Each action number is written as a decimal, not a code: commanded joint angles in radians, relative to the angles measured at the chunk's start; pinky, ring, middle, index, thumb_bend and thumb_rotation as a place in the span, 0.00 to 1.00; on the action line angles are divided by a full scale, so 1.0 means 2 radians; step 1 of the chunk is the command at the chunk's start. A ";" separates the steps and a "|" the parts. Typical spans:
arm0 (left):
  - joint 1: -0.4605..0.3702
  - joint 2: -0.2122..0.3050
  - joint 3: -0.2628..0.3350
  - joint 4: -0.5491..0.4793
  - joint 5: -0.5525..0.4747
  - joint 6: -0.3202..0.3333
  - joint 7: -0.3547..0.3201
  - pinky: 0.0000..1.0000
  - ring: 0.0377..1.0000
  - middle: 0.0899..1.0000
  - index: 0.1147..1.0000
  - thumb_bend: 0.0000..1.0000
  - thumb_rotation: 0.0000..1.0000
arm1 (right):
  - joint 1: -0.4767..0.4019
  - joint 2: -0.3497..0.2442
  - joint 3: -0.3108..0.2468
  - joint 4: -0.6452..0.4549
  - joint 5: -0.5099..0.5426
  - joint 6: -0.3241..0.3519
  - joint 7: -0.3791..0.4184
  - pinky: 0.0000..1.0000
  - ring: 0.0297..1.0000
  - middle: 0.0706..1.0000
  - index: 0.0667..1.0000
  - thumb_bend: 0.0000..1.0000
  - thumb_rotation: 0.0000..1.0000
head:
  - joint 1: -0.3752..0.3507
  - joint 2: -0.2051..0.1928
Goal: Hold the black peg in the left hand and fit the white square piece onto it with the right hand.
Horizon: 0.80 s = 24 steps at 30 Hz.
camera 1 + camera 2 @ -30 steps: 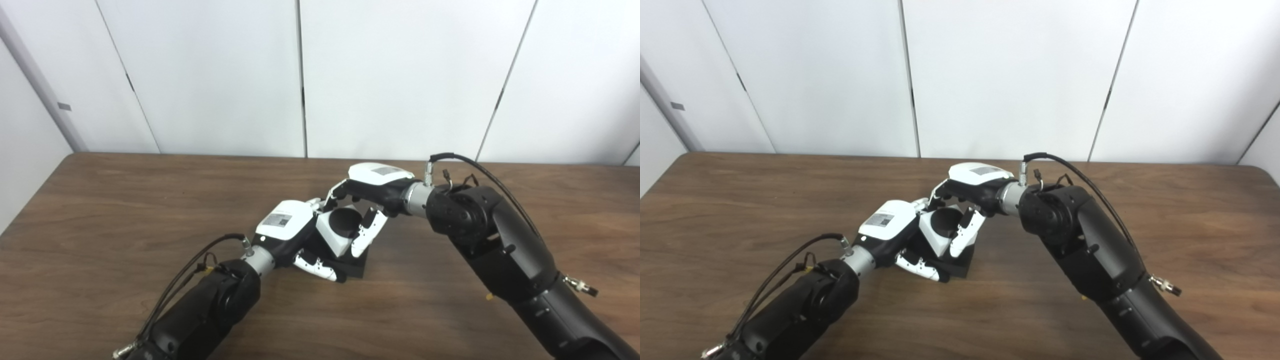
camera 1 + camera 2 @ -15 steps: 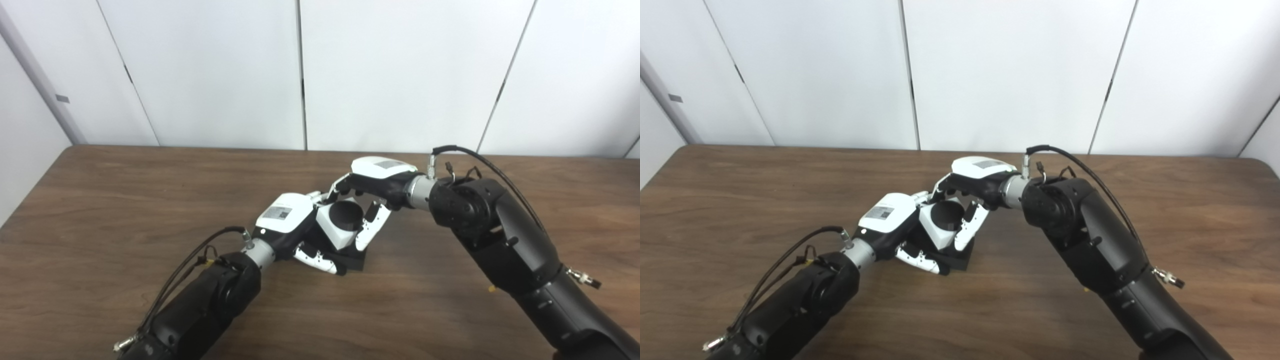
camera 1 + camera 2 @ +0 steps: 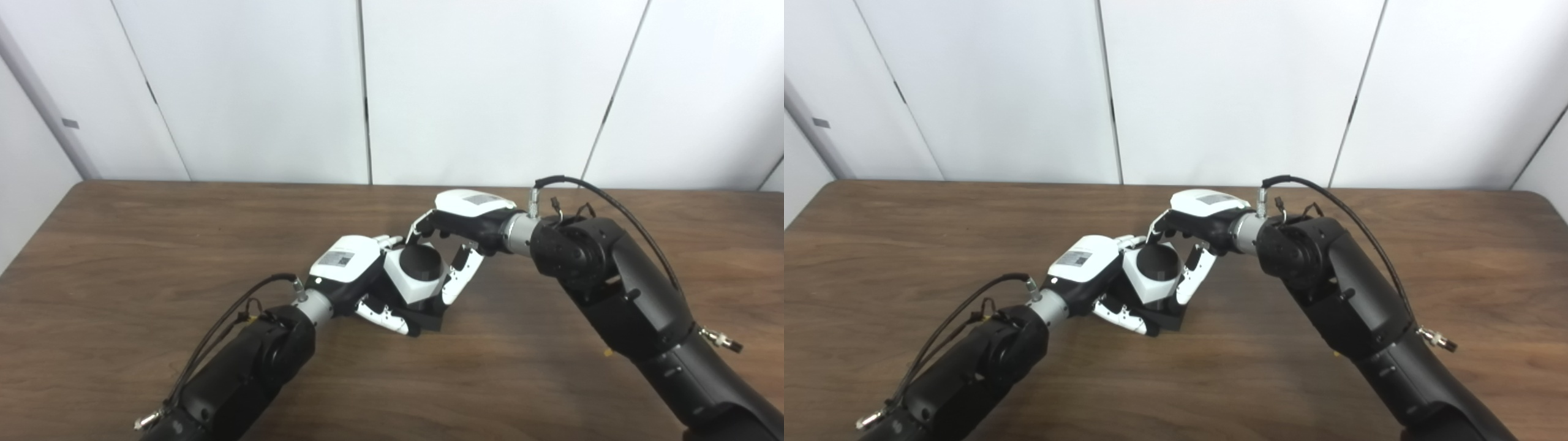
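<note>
The white square piece (image 3: pixel 405 289) sits over the black peg (image 3: pixel 422 264), whose round top shows dark in the piece's hole. The peg's flat black base (image 3: pixel 432 320) rests on the table. My left hand (image 3: pixel 348 267) is shut on the black peg, gripping it at its left side and base, with fingers (image 3: pixel 383 316) curled under the front. My right hand (image 3: pixel 468 211) reaches over from the right and is shut on the white piece, with fingers (image 3: pixel 424 228) at its far edge and the thumb (image 3: pixel 458 278) on its right side. The lower peg is hidden.
The brown wooden table (image 3: pixel 153 245) runs to white wall panels at the back. Its left edge (image 3: pixel 37 229) and right corner (image 3: pixel 1543 199) are in view. My two black forearms cross the near part of the table.
The camera has shifted a little. The white piece has levelled out and sunk lower over the peg towards the base. Both hands keep their hold.
</note>
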 commanded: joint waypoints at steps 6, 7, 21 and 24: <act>0.034 0.001 -0.027 0.029 0.016 0.021 -0.074 0.89 0.93 0.93 0.69 1.00 0.40 | -0.039 -0.008 -0.008 -0.019 0.002 -0.012 -0.013 0.75 0.82 0.80 0.66 0.92 0.29 | 0.000 0.002; 0.033 0.001 -0.027 0.028 0.018 0.024 -0.076 0.88 0.93 0.93 0.69 1.00 0.41 | -0.039 -0.008 -0.008 -0.019 0.002 -0.012 -0.013 0.75 0.82 0.80 0.66 0.92 0.29 | 0.000 0.003; 0.037 0.000 -0.034 0.021 0.047 0.042 -0.076 0.93 0.97 0.98 0.81 1.00 0.47 | -0.038 -0.008 -0.008 -0.020 0.002 -0.014 -0.016 0.73 0.81 0.80 0.65 0.91 0.28 | 0.001 0.006; 0.039 -0.001 -0.033 0.020 0.049 0.041 -0.071 0.93 0.97 0.98 0.82 1.00 0.46 | -0.038 -0.009 -0.008 -0.020 0.003 -0.013 -0.015 0.73 0.81 0.80 0.65 0.92 0.29 | 0.001 0.007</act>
